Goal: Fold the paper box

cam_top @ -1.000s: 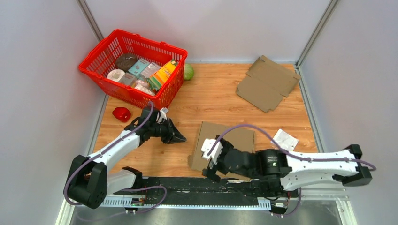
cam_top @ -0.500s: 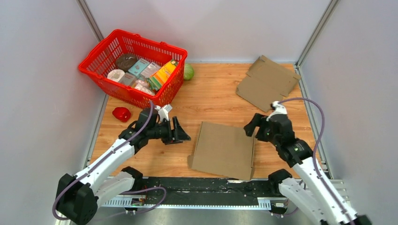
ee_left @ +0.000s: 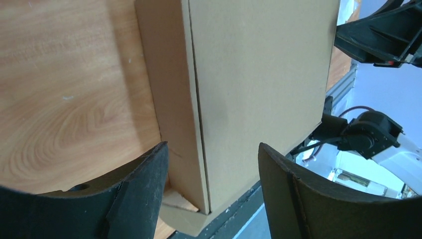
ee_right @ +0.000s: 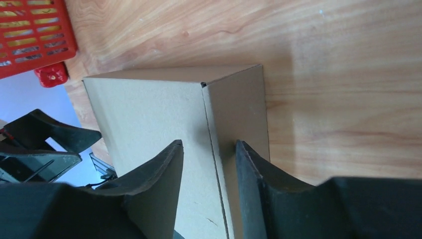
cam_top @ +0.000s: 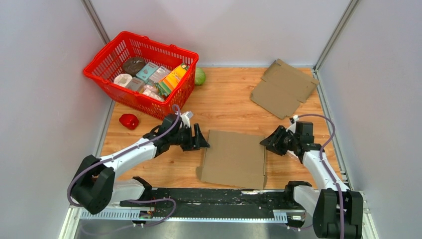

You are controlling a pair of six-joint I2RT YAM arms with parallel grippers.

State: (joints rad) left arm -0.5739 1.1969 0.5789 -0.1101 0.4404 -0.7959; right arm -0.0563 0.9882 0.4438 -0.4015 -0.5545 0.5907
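Observation:
The paper box (cam_top: 234, 158) lies flat and brown on the wooden table, near the front. My left gripper (cam_top: 204, 141) is open at the box's left edge. In the left wrist view the box (ee_left: 259, 74) fills the space ahead, and that gripper (ee_left: 211, 164) straddles its left fold without touching it. My right gripper (cam_top: 263, 142) is at the box's right edge. In the right wrist view its jaws (ee_right: 208, 147) stand partly apart over the box's (ee_right: 149, 109) right crease, one finger above the top face and one above the side strip.
A red basket (cam_top: 142, 69) full of groceries stands at the back left, with a green ball-shaped item (cam_top: 200, 76) beside it. A red pepper (cam_top: 129, 120) lies left of my left arm. A second flat cardboard sheet (cam_top: 283, 88) sits at the back right.
My left gripper opened and moved right to the box's left edge. My right arm swung from across the front over to the box's right edge, and its jaws narrowed.

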